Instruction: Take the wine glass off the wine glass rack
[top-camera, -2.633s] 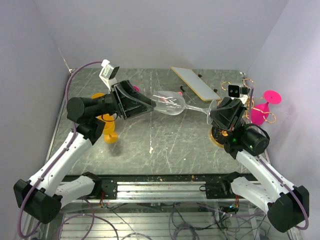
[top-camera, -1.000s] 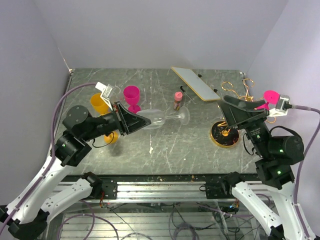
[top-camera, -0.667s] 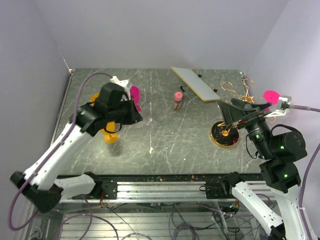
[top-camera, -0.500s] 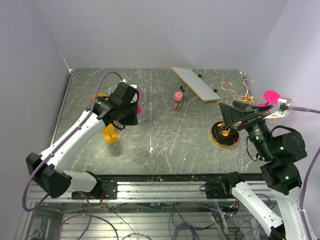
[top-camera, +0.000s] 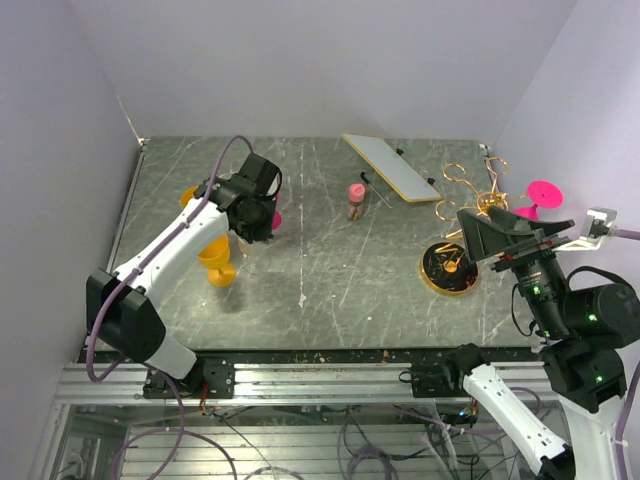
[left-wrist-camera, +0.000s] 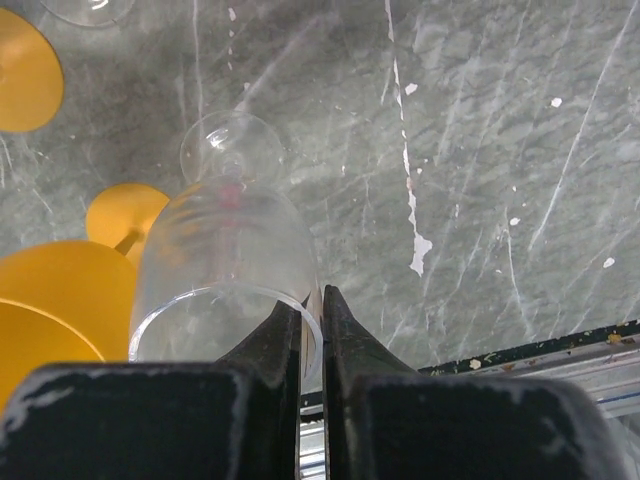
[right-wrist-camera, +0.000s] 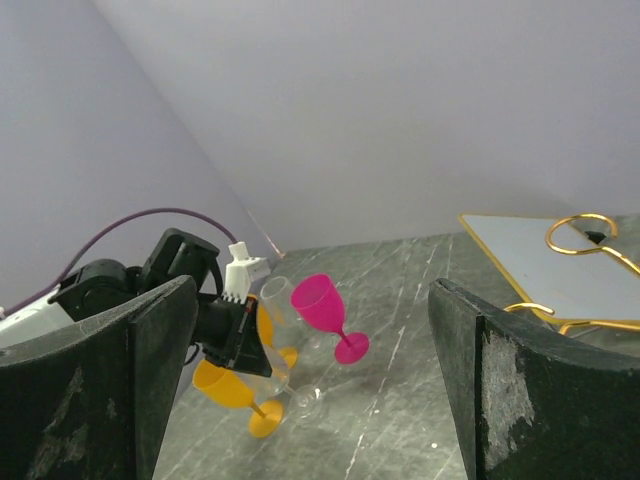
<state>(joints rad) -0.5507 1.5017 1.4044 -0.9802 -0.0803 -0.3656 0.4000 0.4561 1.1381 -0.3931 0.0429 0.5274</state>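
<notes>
My left gripper (left-wrist-camera: 312, 295) is shut on the rim of the clear wine glass (left-wrist-camera: 222, 250), one finger inside the bowl and one outside. The glass hangs slightly tilted, bowl up, with its foot (right-wrist-camera: 308, 400) low over the table at the back left. In the top view the left gripper (top-camera: 254, 222) hides most of the glass. The gold wine glass rack (top-camera: 468, 190) stands at the right on its round dark base (top-camera: 446, 268). My right gripper (top-camera: 510, 236) is raised near the rack, open, with nothing between its fingers (right-wrist-camera: 160, 330).
A pink glass (right-wrist-camera: 322, 300) and two orange glasses (top-camera: 215, 258) (top-camera: 190, 197) stand close round the held glass. Another pink glass (top-camera: 541, 193) hangs on the rack. A flat white board (top-camera: 390, 166) and a small pink bottle (top-camera: 355, 198) lie at the back.
My left arm swung the clear glass from lying sideways over the table's middle to the back left and turned it bowl up. My right arm drew back to the right and opened its gripper.
</notes>
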